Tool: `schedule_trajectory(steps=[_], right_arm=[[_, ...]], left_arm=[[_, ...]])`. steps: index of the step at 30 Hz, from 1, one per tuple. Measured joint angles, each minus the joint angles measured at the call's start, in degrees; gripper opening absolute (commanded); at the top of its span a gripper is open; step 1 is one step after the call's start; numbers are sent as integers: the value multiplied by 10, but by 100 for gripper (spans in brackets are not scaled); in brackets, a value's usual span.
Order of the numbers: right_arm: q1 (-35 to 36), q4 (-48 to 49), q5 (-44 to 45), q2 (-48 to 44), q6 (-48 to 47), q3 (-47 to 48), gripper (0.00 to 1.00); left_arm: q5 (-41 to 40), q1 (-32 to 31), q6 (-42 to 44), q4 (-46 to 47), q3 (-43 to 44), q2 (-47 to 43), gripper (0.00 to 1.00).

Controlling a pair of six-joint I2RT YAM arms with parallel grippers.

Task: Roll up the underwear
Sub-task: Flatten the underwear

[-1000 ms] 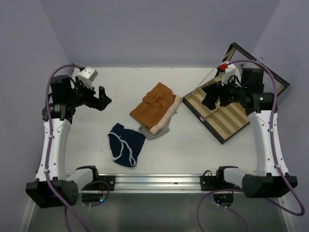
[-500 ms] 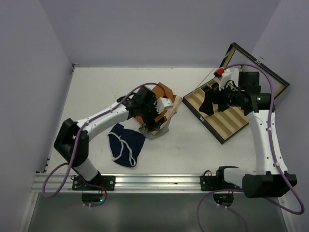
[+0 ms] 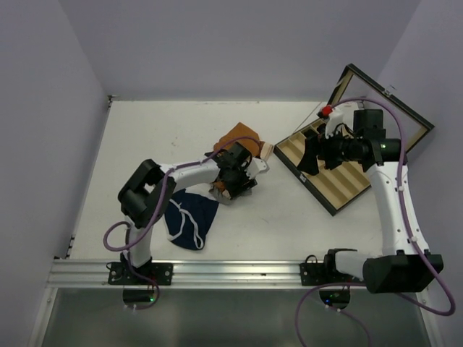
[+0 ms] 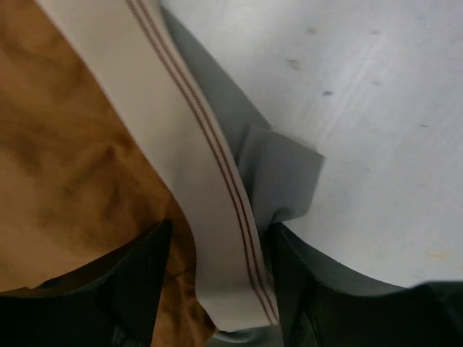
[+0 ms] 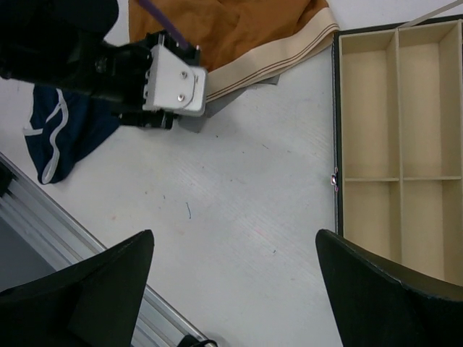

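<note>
The navy underwear (image 3: 189,217) lies crumpled on the table, front left of the clothes pile; it also shows in the right wrist view (image 5: 58,137). My left gripper (image 3: 234,186) is not at it. It is down on the near edge of the orange shorts (image 3: 235,144), with its fingers apart on either side of the cream waistband (image 4: 210,217), above the grey garment (image 4: 278,173). My left gripper (image 4: 217,289) holds nothing pinched. My right gripper (image 3: 311,153) is open and empty, hovering over the table next to the box (image 5: 235,289).
An open wooden box (image 3: 340,170) with cream compartments stands at the right, its lid (image 3: 391,101) propped up behind. The metal rail (image 3: 231,271) runs along the near edge. Purple walls close in the left, back and right sides.
My left arm has swung from the far left across the table and come down on the shorts' waistband. The right arm has barely moved. The underwear has not moved.
</note>
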Motion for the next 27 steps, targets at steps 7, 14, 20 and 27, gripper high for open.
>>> schedule_trajectory(steps=[7,14,20,27], right_arm=[[0,4,0,1,-23,-30,98],[21,10,-4,32,-32,-34,93],[108,38,4,58,-18,-47,74],[282,94,21,156,24,-33,50]], left_arm=[[-33,120,-14,17,61,47,45],[-45,245,-6,23,133,97,49],[-36,285,-3,6,157,104,84],[67,342,-8,-57,152,-11,89]])
